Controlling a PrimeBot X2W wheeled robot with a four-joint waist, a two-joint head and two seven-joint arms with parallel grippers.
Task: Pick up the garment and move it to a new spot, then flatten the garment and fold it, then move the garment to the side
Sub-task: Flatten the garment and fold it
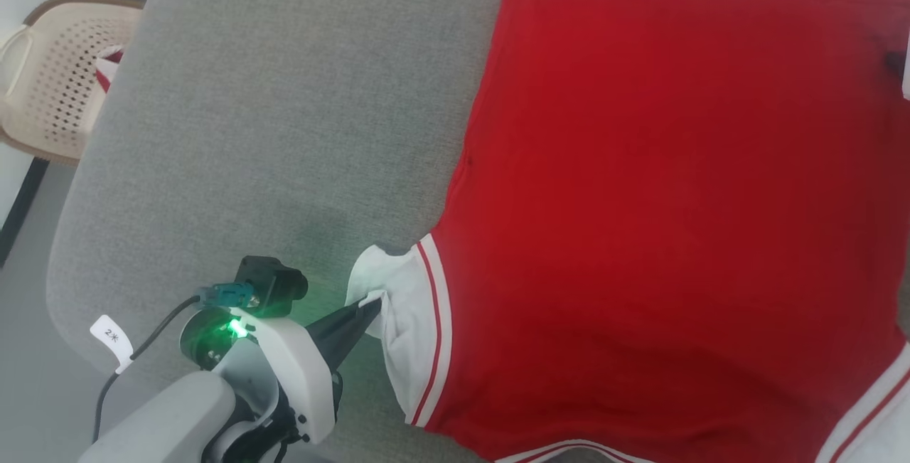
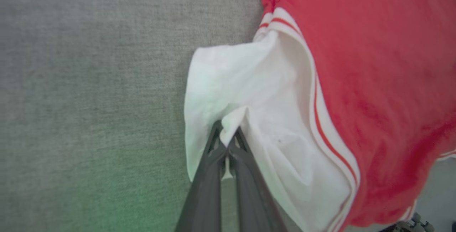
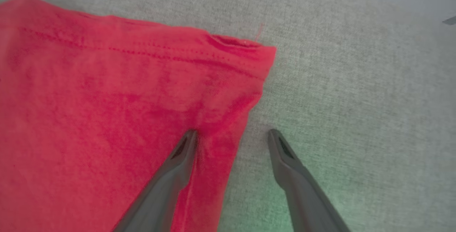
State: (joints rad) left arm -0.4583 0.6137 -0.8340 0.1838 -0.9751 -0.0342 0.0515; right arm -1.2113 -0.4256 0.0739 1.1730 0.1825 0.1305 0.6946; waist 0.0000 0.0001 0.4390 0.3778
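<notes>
The garment (image 1: 661,185) lies spread on the grey padded surface, plain red side up, its lettering hidden. One white sleeve (image 1: 402,306) with red-striped trim sticks out at the lower left. My left gripper (image 1: 370,304) is shut on a fold of that sleeve (image 2: 249,100), pinching the cloth between its fingertips (image 2: 228,143). In the right wrist view my right gripper (image 3: 231,135) stands open at a hem corner of the garment (image 3: 124,111): one finger (image 3: 180,160) rests on the red cloth, the other finger (image 3: 285,160) on bare grey fabric beside the edge.
The grey padded surface (image 1: 284,107) stretches left of the garment, with its rounded edge at the far left. A beige perforated basket (image 1: 60,75) stands on the floor beyond that edge. A cable with a white tag (image 1: 114,338) hangs by my left wrist.
</notes>
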